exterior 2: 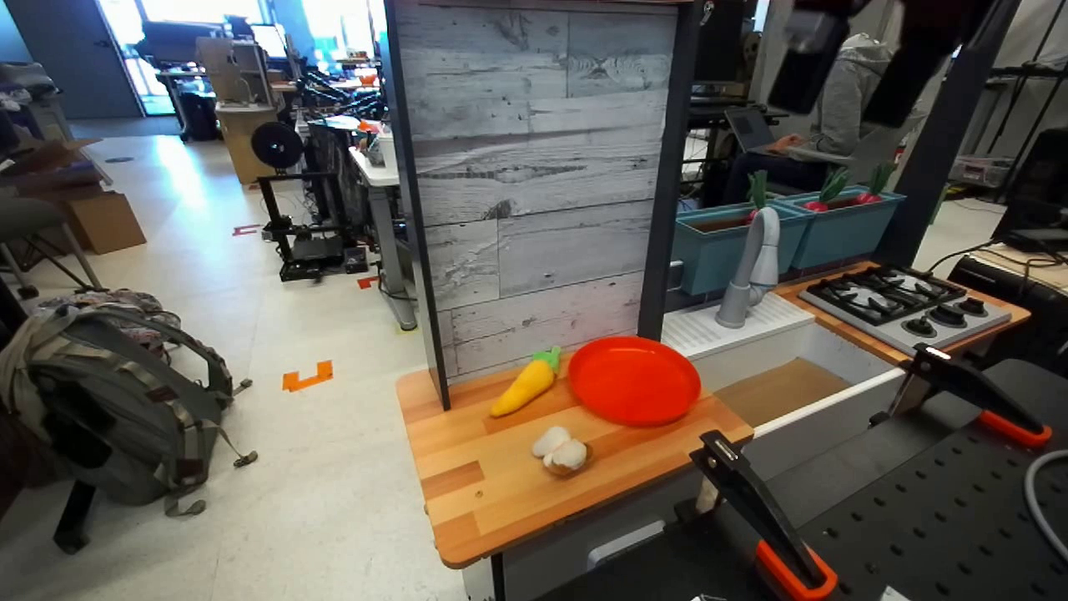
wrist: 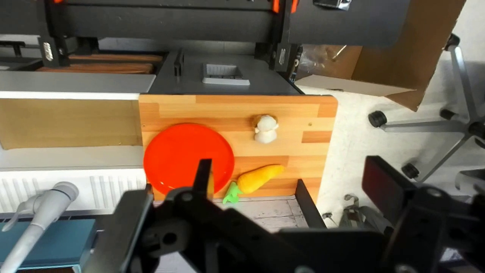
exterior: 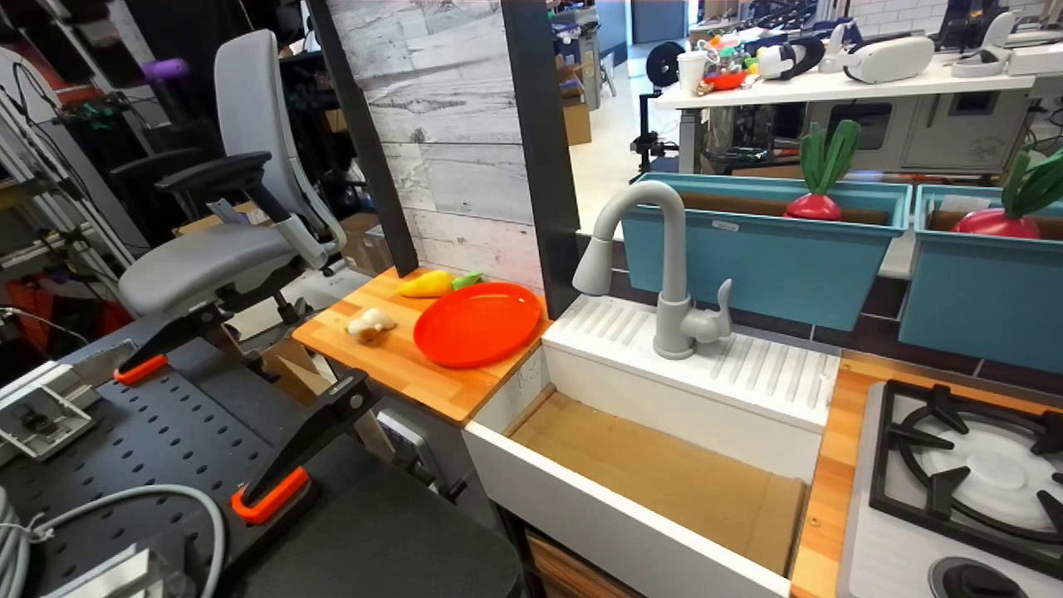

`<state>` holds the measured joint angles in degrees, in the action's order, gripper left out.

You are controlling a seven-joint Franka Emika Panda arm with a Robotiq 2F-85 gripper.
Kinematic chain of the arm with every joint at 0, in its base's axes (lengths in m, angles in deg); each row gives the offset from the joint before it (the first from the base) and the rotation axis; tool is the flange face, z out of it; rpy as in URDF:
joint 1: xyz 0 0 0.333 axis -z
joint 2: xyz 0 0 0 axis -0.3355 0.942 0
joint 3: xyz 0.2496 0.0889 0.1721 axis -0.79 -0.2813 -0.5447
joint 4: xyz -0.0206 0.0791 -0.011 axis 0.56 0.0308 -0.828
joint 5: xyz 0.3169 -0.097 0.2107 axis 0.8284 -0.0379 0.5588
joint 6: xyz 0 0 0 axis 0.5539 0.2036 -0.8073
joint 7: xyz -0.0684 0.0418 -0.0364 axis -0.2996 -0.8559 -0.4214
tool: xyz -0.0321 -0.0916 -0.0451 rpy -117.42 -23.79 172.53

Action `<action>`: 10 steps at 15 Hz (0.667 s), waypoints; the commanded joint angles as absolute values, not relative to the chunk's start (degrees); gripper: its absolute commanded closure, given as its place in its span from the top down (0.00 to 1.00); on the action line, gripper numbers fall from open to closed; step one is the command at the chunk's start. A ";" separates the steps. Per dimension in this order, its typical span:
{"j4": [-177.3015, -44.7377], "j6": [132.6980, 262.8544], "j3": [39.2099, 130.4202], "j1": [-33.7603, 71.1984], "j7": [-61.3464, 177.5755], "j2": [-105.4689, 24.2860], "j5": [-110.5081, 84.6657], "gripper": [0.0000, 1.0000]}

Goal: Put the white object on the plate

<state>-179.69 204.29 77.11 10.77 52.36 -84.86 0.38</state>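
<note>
Gripper (wrist: 290,167) hangs spread wide and empty at the wrist view's bottom, while the white object (wrist: 266,129) rests on the counter (wrist: 227,108) near frame centre, right of the bare plate (wrist: 188,157): nothing looks done, with grasp, carry and release all left.

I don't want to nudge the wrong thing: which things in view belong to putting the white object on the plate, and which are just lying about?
Belong to the job:
white object, on the wooden counter
orange-red plate, on the same counter
gripper, open

Just lying about:
yellow carrot-shaped toy, near the plate
backpack, on the floor in an exterior view
office chair
</note>
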 commanded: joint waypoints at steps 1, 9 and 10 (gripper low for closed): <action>-179.49 219.18 73.14 9.36 57.52 -72.22 0.93 1.00; -169.24 242.31 71.50 9.43 61.98 -41.28 0.30 1.00; -167.12 243.01 71.18 9.69 61.90 -38.06 0.33 1.00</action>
<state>-173.89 238.89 72.01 9.01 60.96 -48.86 0.37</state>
